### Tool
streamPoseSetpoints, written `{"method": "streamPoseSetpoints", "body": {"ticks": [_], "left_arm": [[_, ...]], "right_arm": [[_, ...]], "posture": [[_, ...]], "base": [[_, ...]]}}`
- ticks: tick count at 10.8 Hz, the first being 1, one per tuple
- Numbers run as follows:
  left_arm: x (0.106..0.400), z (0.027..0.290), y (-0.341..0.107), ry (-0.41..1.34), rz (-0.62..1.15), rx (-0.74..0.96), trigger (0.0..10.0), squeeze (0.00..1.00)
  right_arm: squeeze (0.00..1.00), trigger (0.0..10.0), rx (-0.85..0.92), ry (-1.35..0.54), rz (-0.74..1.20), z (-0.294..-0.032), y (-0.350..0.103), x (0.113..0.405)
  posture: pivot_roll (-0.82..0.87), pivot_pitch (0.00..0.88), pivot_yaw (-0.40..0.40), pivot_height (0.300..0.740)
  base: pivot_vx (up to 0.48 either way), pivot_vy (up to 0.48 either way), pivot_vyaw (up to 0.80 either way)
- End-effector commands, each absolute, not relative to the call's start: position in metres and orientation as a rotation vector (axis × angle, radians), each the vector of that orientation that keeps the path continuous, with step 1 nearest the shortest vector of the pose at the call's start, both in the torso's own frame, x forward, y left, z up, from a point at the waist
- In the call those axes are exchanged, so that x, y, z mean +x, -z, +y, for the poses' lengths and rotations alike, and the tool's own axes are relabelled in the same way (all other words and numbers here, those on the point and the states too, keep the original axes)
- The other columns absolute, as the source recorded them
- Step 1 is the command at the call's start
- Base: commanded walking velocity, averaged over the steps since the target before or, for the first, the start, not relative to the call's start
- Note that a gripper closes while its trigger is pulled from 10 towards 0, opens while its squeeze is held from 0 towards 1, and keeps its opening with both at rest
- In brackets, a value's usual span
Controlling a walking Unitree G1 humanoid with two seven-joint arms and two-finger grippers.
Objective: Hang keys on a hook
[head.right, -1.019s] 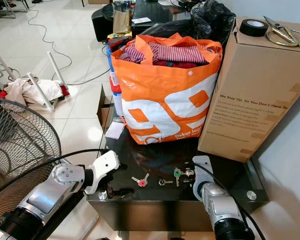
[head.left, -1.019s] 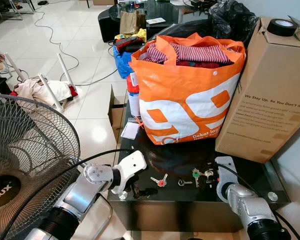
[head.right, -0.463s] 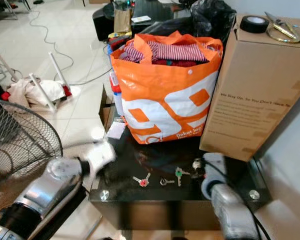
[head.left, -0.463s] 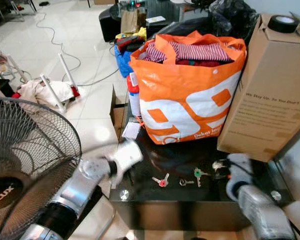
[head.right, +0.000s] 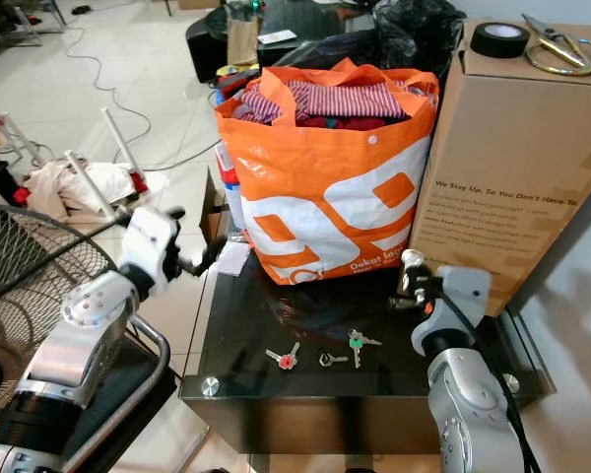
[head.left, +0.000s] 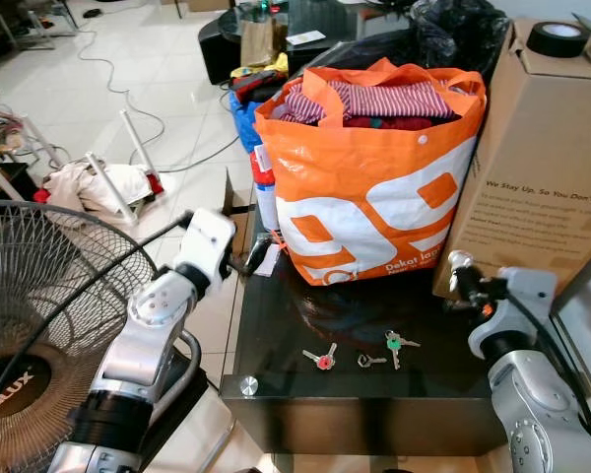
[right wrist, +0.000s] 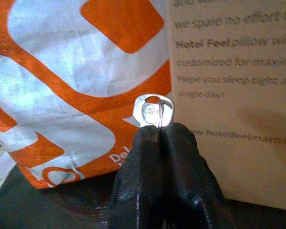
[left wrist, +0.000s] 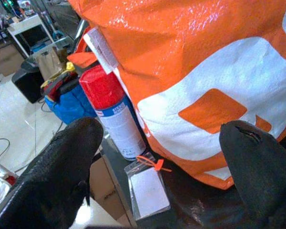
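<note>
My right gripper (right wrist: 157, 128) is shut on a small silver key (right wrist: 153, 111), held up above the black glass table (head.left: 276, 330) close to the cardboard box (head.left: 542, 158); the same gripper (head.left: 461, 280) shows in the left eye view. Three more keys lie on the table: a red-capped pair (head.left: 320, 358), a small silver one (head.left: 367, 361) and a green-capped one (head.left: 398, 344). My left gripper (head.right: 189, 241) hangs open at the table's left edge, beside the orange bag (head.left: 374, 187), holding nothing. Its black fingers (left wrist: 62, 176) are spread wide.
The orange bag of clothes and the tall cardboard box fill the back of the table. A red spray can (left wrist: 109, 109) and a white tag (left wrist: 148, 186) sit at the bag's left. A standing fan (head.left: 39, 296) is close on my left. Tape (head.left: 557, 37) and scissors (head.right: 561, 39) lie on the box.
My right gripper has risen from the table with a silver key pinched in it. The left arm has lifted from the table's front corner to beside the bag.
</note>
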State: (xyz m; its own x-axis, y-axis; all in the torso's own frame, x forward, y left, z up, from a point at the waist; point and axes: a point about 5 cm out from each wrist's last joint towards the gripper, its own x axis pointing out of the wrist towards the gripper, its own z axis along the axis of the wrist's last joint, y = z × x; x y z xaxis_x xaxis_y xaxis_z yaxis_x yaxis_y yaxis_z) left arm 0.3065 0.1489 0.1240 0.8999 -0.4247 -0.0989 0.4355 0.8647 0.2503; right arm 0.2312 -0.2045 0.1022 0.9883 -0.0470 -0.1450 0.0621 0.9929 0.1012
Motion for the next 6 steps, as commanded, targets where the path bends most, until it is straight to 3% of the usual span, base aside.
{"method": "streamPoseSetpoints", "body": {"ticks": [1,2,3,6], "left_arm": [[0.309,0.145,-0.128,0.449,0.027,0.298,10.0,0.00],[0.310,0.140,-0.128,0.463,0.031,0.324,10.0,0.00],[0.310,0.139,-0.127,0.468,0.041,0.350,10.0,0.00],[0.311,0.138,-0.127,0.433,0.046,0.308,10.0,0.00]], "right_arm": [[0.00,0.0,0.120,0.077,0.147,-0.202,-0.101,0.231],[0.00,0.0,0.131,0.115,0.136,-0.201,-0.103,0.234],[0.00,10.0,0.138,0.147,0.109,-0.202,-0.111,0.238],[0.00,10.0,0.169,0.142,0.084,-0.199,-0.120,0.250]], "posture": [[-0.21,0.000,0.140,0.740],[-0.21,0.000,0.139,0.740],[-0.21,0.000,0.139,0.740],[-0.23,0.000,0.126,0.740]], "base": [[0.000,0.000,0.00],[0.000,0.000,0.00],[0.000,0.000,0.00],[0.000,0.000,0.00]]}}
